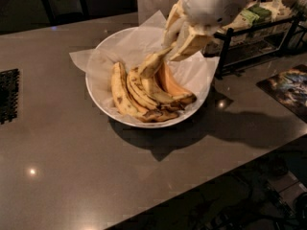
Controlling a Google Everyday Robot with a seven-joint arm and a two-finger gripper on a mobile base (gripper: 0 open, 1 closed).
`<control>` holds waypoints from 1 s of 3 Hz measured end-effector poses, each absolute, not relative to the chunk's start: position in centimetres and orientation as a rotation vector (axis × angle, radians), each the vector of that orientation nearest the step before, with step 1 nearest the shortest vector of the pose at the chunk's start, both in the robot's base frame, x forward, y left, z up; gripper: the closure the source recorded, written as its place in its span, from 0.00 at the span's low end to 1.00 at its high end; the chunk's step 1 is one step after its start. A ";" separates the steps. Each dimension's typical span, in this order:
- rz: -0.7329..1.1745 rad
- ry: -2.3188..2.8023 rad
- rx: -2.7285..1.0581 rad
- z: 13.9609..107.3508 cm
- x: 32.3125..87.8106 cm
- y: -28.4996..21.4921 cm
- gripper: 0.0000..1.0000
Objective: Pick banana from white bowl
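At the far left edge of the grey counter (57, 143) lies a dark mesh mat (7, 96), well apart from everything else. Nearer the middle sits the white bowl (101, 102), wide and shallow, lined with crinkled white paper (82, 59) whose corners poke out over the rim on the left and on the right.

In the lower half of the bowl lies a pile of shorter, brown-flecked bananas (134, 94), side by side, their dark ends gathered toward the near right rim. Over that pile is the banana (152, 64), speckled yellow and tilted. Its upper end points up and to the right, into the gripper, and its lower end hangs above the others. From where I stand I can't tell whether that lower end touches the pile or has come free of it.

The gripper (173, 50) hangs over the right half of the bowl, above the paper. Its 2 cream fingers (193, 43) are closed on the upper end of the banana. Above them bulges the rounded white housing of the 1 arm (208, 4), running up out of the top of the view.

To the right of the bowl, just beside its rim, stands a black wire rack (224, 51) holding packets (252, 16). Further right, at the counter's edge, lies a colourful printed mat (288, 86).
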State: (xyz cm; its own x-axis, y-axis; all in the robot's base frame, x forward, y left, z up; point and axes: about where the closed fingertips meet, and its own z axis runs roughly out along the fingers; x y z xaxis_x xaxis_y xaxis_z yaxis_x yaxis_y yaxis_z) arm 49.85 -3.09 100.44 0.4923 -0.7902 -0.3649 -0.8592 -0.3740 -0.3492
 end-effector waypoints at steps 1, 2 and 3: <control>0.155 1.210 -2.192 103.3 47.2 -3.9 1.00; 0.148 1.023 -2.154 106.0 43.8 -4.6 1.00; 0.147 1.024 -2.154 106.0 43.8 -4.6 1.00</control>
